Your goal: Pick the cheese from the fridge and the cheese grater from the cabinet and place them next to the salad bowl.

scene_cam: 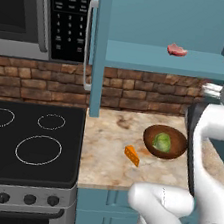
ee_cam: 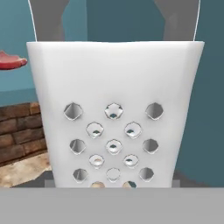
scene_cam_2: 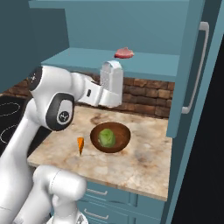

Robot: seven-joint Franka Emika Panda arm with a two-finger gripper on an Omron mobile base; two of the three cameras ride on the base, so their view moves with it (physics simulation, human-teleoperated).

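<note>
Hand view has the cheese grater (ee_cam: pixel 113 113) right up against the camera, its perforated face square-on and wider at the top of that view, narrowing toward the bottom, with the thin wire loop handle rising past the top edge. Right base view shows the same grater (scene_cam_2: pixel 111 78) standing roughly upright at the end of the arm, long axis vertical, rounded top up, held in the air in front of the cabinet (scene_cam_2: pixel 131 63) shelf edge and above the counter (scene_cam_2: pixel 140 162). The gripper (scene_cam_2: pixel 105 94) sits at the grater's lower part, jaws spread wide and clamped on its sides; the fingertips themselves are hidden behind the metal body.

Below on the counter, the cheese (scene_cam_2: pixel 80 145) lies just left of the salad bowl (scene_cam_2: pixel 110 137), close but not touching. Farther back, a pinkish-red meat lump (scene_cam_2: pixel 124 53) rests on the cabinet shelf.
</note>
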